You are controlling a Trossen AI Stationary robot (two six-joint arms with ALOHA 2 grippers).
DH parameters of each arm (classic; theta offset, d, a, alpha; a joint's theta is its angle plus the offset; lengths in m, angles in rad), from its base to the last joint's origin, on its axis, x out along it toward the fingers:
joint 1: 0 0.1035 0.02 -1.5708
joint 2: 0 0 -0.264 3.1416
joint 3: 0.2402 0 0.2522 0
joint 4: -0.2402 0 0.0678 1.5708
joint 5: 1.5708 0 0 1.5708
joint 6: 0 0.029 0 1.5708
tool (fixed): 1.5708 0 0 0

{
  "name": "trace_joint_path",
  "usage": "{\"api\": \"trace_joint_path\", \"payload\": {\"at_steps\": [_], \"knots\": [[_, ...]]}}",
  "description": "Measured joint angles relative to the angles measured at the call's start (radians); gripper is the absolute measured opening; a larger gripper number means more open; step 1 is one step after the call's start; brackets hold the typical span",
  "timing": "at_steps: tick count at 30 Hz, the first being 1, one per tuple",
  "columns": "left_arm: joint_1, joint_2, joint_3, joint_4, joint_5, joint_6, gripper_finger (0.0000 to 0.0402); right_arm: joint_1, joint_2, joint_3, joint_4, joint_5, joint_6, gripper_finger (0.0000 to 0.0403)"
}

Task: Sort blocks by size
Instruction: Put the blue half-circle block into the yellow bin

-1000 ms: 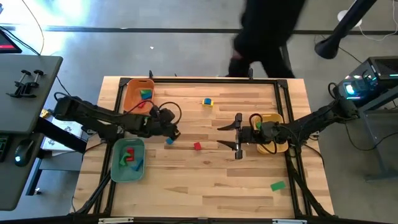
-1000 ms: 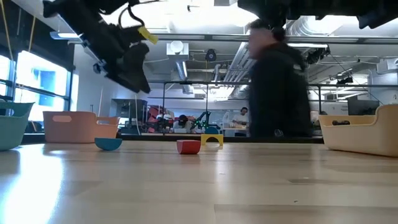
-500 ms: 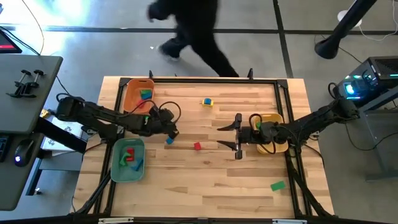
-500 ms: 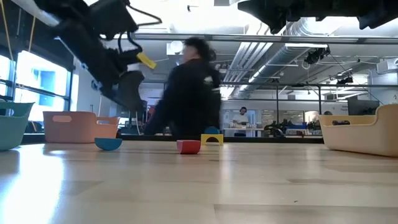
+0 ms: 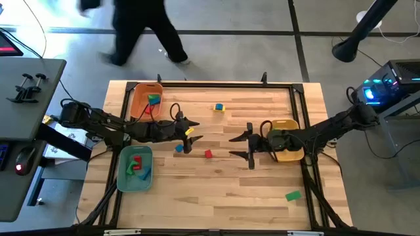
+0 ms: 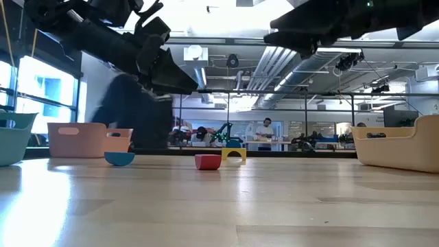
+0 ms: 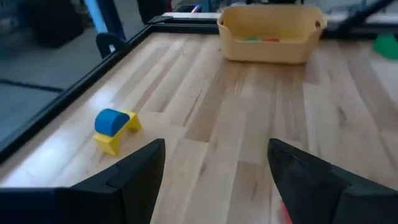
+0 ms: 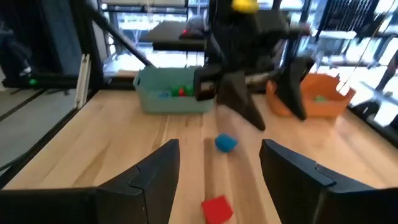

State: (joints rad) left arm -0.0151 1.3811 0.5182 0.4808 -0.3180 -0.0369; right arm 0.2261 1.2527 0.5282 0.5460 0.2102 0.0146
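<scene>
1. Blue block (image 5: 178, 149) lies on the counter (image 5: 216, 190), just beneath left pincer (image 5: 191, 137), fingers apart, empty.
2. Red block (image 5: 208, 154) between both pincers.
3. Right pincer (image 5: 241, 147) apart, farther off.

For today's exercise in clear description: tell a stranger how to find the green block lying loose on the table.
Start at the wooden table and find the yellow tray on its right side. Move from that tray toward the near edge, close to the right corner: the green block lies there flat, by itself. The other green blocks sit inside trays, and the other loose blocks are nearer the middle or far edge.
</scene>
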Motion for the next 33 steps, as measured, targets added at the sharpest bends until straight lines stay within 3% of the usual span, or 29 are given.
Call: {"api": "trace_joint_path", "payload": {"at_steps": [6,10,13,15,22,33], "knots": [[-0.037,0.022,-0.001,0.014,0.114,0.228,0.0271,-0.008,0.041,0.000,0.015,-0.001,0.031,0.0216],[-0.051,0.037,-0.001,0.068,-0.023,0.268,0.0271,-0.027,0.071,0.000,0.051,-0.001,0.031,0.0216],[-0.032,0.025,0.013,0.090,-0.201,0.221,0.0271,-0.045,0.081,0.000,0.065,-0.001,0.031,0.0216],[-0.007,0.012,0.033,0.093,-0.246,0.204,0.0271,-0.058,0.083,0.000,0.072,-0.001,0.035,0.0216],[0.043,0.009,0.081,-0.012,-0.243,0.134,0.0271,-0.094,0.084,0.000,0.107,-0.001,0.041,0.0216],[0.041,0.009,0.080,-0.370,-0.246,-0.086,0.0271,-0.109,0.084,0.000,0.117,-0.001,0.083,0.0216]]}}
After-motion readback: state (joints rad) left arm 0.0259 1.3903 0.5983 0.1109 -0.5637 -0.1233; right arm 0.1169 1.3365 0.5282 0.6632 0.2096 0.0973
